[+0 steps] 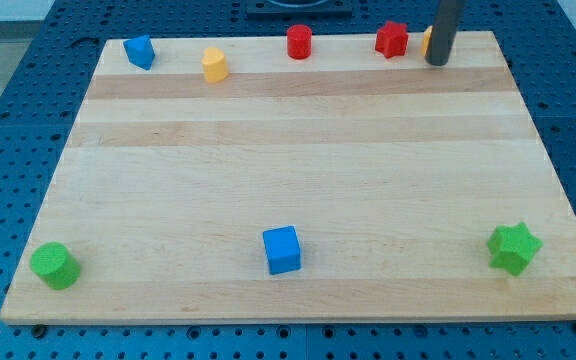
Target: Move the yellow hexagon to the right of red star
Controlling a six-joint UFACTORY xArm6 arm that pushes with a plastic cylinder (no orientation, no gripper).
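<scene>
Tip: my tip (436, 62) rests on the wooden board (298, 160) at the view's top right; it is a bare rod and grasps nothing.
Yellow hexagon: only an orange-yellow edge (426, 41) shows, touching the rod's left side, mostly hidden behind it.
Red star (391, 39): just left of the hexagon.
Top row: red cylinder (299, 42), yellow block (215, 64), blue block (140, 51).
Bottom row: green cylinder (55, 265), blue cube (281, 249), green star (514, 247), all well apart from the tip.
</scene>
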